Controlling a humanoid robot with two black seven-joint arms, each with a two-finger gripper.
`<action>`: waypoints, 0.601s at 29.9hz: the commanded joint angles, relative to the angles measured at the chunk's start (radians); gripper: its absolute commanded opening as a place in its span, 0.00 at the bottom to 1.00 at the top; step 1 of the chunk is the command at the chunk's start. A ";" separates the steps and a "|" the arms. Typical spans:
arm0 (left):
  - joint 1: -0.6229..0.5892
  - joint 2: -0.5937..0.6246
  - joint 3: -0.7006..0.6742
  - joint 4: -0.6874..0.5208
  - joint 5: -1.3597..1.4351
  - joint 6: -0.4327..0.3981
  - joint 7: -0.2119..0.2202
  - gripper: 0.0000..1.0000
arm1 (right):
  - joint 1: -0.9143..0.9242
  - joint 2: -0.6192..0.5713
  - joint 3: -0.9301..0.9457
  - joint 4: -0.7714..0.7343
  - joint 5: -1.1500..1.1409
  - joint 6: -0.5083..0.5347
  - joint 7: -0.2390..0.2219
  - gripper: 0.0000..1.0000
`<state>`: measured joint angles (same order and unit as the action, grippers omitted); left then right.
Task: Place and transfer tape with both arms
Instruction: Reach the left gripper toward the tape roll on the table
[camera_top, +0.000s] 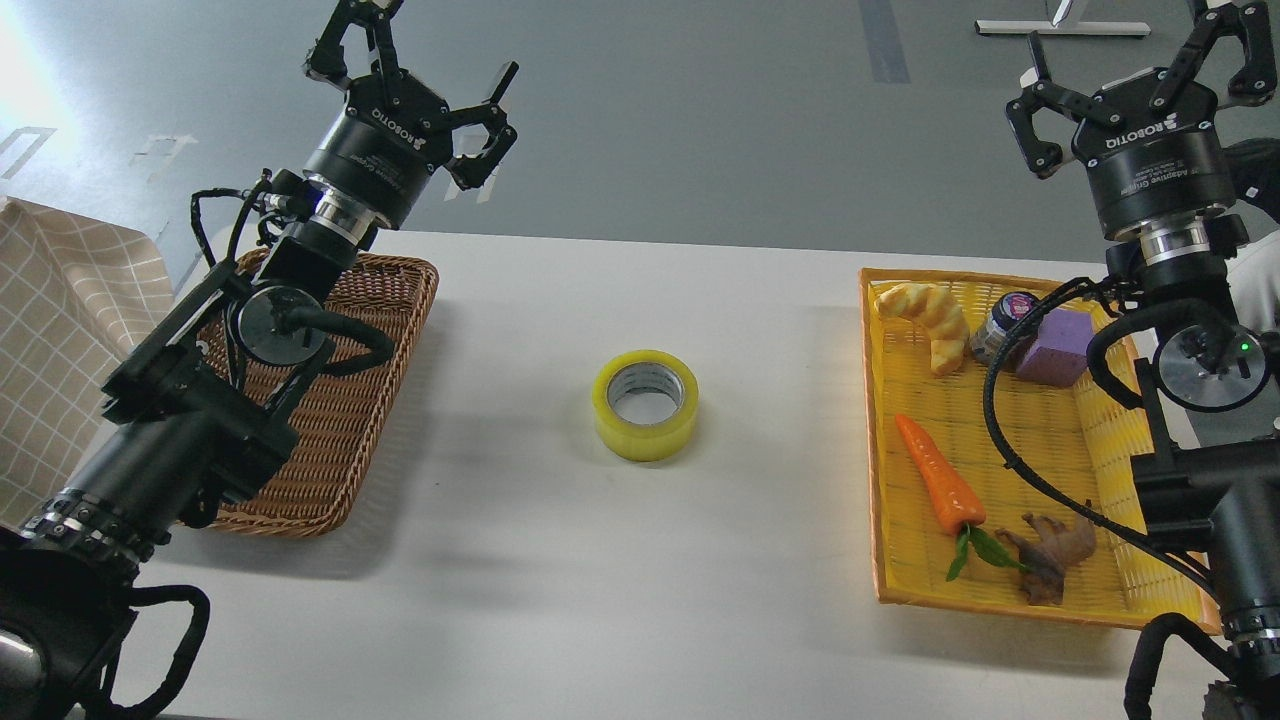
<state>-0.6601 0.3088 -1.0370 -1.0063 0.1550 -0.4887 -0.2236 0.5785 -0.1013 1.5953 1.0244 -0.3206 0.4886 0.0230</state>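
The tape (646, 404), a yellow translucent roll with a pale grey core, lies flat on the white table (640, 580) at its middle, hole facing up. My left gripper (415, 75) is open and empty, held high beyond the table's far left edge, above the brown wicker basket (375, 400). My right gripper (1135, 65) is open and empty, raised high above the far end of the yellow basket (1110, 460). Both grippers are well away from the tape.
The yellow basket on the right holds a croissant (930, 315), a small dark jar (1003, 328), a purple block (1055, 347), a carrot (938, 487) and a brown figure (1052, 550). A checked beige cloth (60, 330) hangs at the far left.
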 joint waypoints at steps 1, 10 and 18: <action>-0.003 0.012 0.000 0.000 0.000 0.000 0.000 0.98 | -0.005 0.000 0.000 0.000 0.000 0.000 0.000 1.00; -0.007 0.039 0.003 -0.003 0.024 0.000 -0.003 0.98 | -0.006 0.000 -0.002 0.002 0.000 0.000 0.000 1.00; -0.016 0.046 -0.001 -0.003 0.161 0.000 -0.008 0.98 | -0.014 0.014 -0.002 0.002 0.000 0.000 0.000 1.00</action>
<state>-0.6750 0.3550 -1.0357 -1.0094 0.2551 -0.4887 -0.2296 0.5664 -0.0958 1.5938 1.0262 -0.3206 0.4887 0.0230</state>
